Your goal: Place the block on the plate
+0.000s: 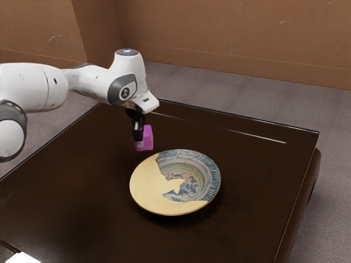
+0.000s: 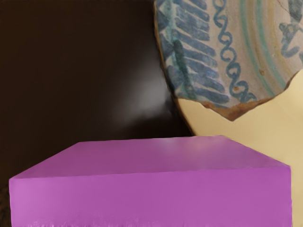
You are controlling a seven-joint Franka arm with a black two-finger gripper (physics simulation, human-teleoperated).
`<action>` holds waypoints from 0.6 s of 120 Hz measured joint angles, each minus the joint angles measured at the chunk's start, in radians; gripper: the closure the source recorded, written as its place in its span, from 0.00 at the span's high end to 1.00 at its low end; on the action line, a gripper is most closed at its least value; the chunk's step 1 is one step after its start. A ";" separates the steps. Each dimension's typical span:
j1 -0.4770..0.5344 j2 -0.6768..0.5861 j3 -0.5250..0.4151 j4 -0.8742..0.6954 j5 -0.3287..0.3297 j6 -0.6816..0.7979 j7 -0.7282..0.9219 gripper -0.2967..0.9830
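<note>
Arm bent, black two-finger gripper [image 1: 142, 141] downward, gripping magenta block [image 1: 147, 137], between patterned blue-and-cream round plate [image 1: 149, 189] and glossy dark table's [image 1: 77, 192] far edge.

Magenta block [image 2: 151, 198], cream plate [image 1: 148, 186] with blue patterning and green rings, dark brown table [image 1: 82, 208]

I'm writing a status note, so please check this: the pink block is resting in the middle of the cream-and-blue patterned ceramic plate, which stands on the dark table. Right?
Not about where the block is: the exterior view shows the pink block held in the black pincer, apart from the plate. The cream-and-blue patterned ceramic plate does stand on the dark table.
</note>
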 joint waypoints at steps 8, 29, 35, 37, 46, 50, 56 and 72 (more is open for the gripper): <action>-0.033 -0.008 0.000 -0.008 0.001 -0.003 -0.008 0.55; -0.110 -0.018 0.000 -0.022 0.002 -0.008 -0.034 0.54; -0.129 -0.019 0.000 -0.026 0.002 -0.009 -0.043 0.54; -0.136 -0.019 0.000 -0.028 0.003 -0.009 -0.046 0.54; -0.164 -0.019 0.000 -0.038 0.002 -0.009 -0.061 0.54; -0.175 -0.018 -0.001 -0.045 0.002 -0.009 -0.069 0.54; -0.186 -0.018 -0.001 -0.055 0.000 -0.008 -0.081 0.54; -0.216 -0.019 -0.001 -0.087 -0.005 -0.005 -0.115 0.55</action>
